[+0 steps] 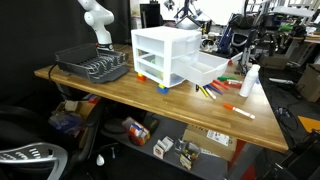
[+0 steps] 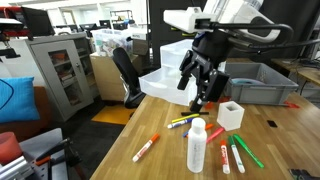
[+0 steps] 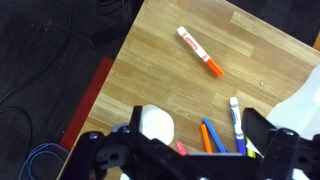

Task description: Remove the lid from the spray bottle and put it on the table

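Observation:
The spray bottle (image 2: 196, 148) stands upright on the brown wooden table (image 2: 280, 150) among loose markers, and it also shows in an exterior view (image 1: 249, 82). Its small white lid (image 2: 198, 124) sits on its neck. In the wrist view the lid (image 3: 155, 125) is a white round shape seen from above, close to one finger. My black gripper (image 2: 197, 98) hangs open and empty above and a little behind the bottle. In the wrist view its fingers (image 3: 185, 150) are wide apart, with markers on the table seen between them.
A white drawer unit (image 1: 165, 55) and a dark dish rack (image 1: 92, 66) stand on the table. A small white open box (image 2: 231, 115) sits just behind the bottle. Markers lie around it, among them an orange one (image 3: 200, 52). The table's edge (image 3: 118, 70) is close.

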{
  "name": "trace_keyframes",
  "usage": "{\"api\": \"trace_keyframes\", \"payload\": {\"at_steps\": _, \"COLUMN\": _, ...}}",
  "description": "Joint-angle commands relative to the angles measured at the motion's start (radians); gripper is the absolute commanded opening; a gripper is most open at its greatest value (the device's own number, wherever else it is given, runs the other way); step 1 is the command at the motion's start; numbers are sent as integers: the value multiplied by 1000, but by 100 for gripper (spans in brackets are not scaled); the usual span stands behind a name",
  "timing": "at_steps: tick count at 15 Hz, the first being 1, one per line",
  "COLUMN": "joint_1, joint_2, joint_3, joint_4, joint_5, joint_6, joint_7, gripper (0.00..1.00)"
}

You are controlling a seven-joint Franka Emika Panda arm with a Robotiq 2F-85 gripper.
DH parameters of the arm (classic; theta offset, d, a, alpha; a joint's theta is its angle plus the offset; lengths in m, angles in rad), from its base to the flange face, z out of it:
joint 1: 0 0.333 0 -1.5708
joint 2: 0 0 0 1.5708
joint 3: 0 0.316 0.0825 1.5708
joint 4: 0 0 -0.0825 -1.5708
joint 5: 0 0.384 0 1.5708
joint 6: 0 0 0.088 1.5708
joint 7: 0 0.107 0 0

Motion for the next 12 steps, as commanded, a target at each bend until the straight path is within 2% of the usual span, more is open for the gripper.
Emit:
{"api": "trace_keyframes", "payload": {"at_steps": 1, "joint_1": -7, "joint_2": 136, "joint_3": 2, "joint_4": 146, "joint_5": -9, "joint_6": 18, "joint_7": 54, "gripper": 100}}
{"api": "trace_keyframes", "payload": {"at_steps": 6, "joint_1": -17, "joint_2": 474, "joint_3": 26, "joint_4": 468, "joint_5": -6, "joint_6": 43, "joint_7": 141, "gripper": 100}}
{"api": "trace_keyframes", "payload": {"at_steps": 7, "joint_1": -15, "joint_2": 376, "joint_3": 27, "joint_4": 340, "joint_5": -12, "joint_6": 92, "joint_7": 110, "gripper": 100}}
{"api": "trace_keyframes", "payload": {"at_steps": 9, "joint_1": -14, "joint_2": 478, "joint_3": 32, "joint_4": 434, "joint_5": -13, "joint_6": 90, "joint_7": 133, "gripper": 100}}
{"api": "trace_keyframes", "payload": {"at_steps": 12, "joint_1": -19, "joint_2": 482, "joint_3": 30, "joint_4": 469, "joint_5": -14, "joint_6": 70, "joint_7": 135, "gripper": 100}}
